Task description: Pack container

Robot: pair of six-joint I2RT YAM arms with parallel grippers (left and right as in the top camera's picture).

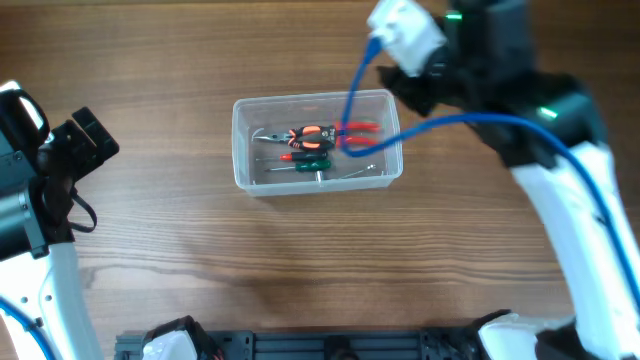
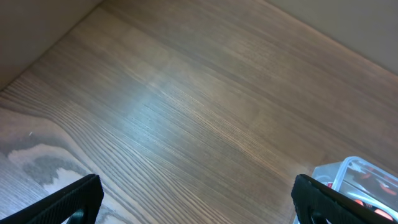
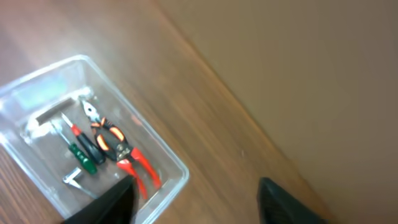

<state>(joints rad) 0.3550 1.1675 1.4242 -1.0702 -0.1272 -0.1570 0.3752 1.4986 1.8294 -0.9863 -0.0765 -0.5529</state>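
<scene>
The clear plastic container (image 1: 245, 150) stands on the wooden table, upper middle of the overhead view. Inside lie red-handled pliers (image 1: 352, 130), orange-and-black pliers (image 1: 312, 134), a red screwdriver, a green screwdriver (image 1: 308, 163) and a metal key. The right wrist view shows the tub (image 3: 177, 168) with the red pliers (image 3: 138, 167) in it. My right gripper (image 3: 196, 199) is open and empty, high above the tub's right end. My left gripper (image 2: 196, 199) is open and empty over bare wood at the far left, the tub's corner (image 2: 339, 174) at its right finger.
A blue cable (image 1: 480, 125) runs from the right arm across the tub's right end. The table's far edge and a beige wall (image 3: 311, 74) show in the right wrist view. A black rail (image 1: 330, 345) lies along the front edge.
</scene>
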